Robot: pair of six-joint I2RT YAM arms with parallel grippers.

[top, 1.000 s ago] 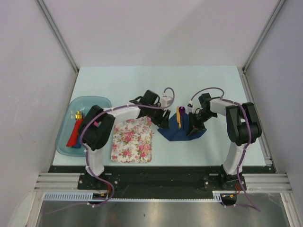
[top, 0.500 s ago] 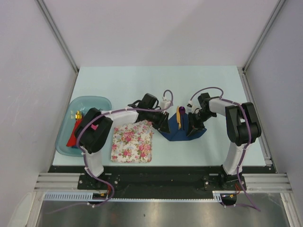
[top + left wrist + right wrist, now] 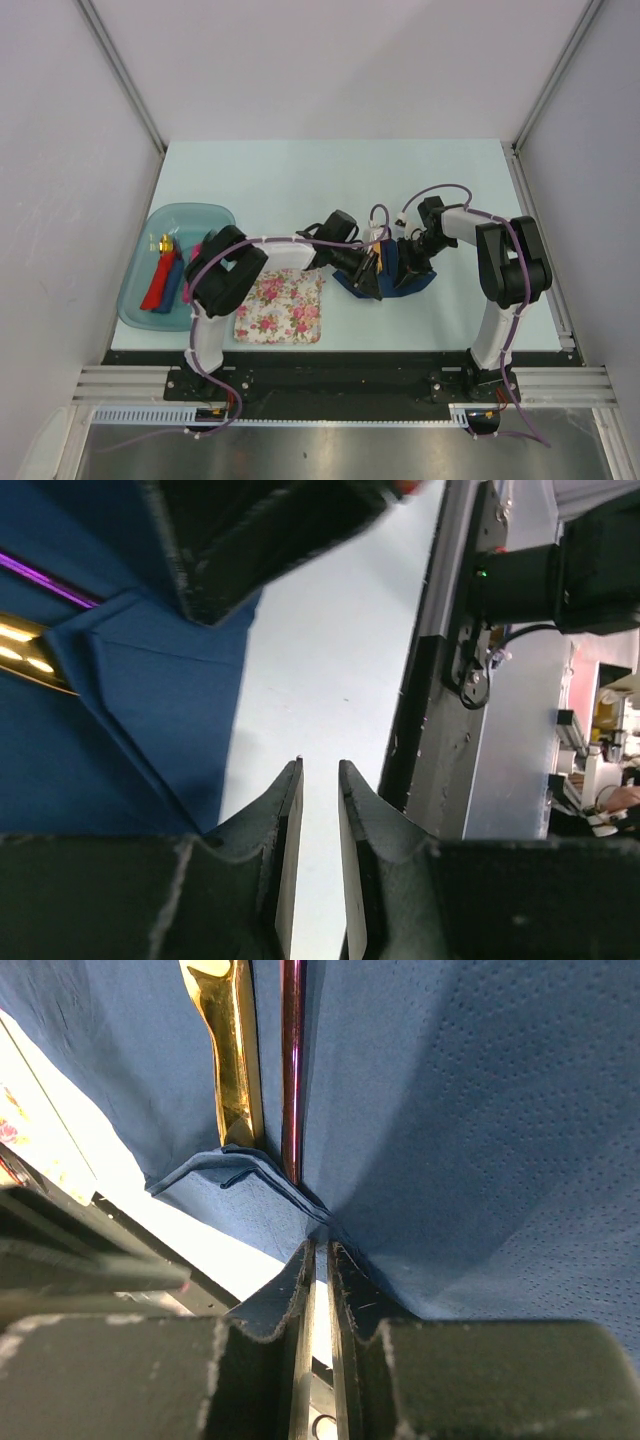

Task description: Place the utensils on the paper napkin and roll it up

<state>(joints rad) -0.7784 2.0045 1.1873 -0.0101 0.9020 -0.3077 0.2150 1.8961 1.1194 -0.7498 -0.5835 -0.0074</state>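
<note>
Pinching dimpled navy paper napkin [image 3: 480, 1110]: right fingers [image 3: 290, 1308]; left fingers [image 3: 280, 822] narrowly apart, empty.

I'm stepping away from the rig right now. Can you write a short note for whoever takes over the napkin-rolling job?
Right gripper: shut on a bunched fold of the paper napkin.
Left gripper: jaws a narrow gap apart beside the napkin's edge, with nothing between them.
Things: the gold utensil and the purple spoon lie side by side on the napkin, with only its near corner folded up over their handle ends.
Done: both utensils are on the napkin and a first fold is started.
Left: roll the napkin up around them.
</note>
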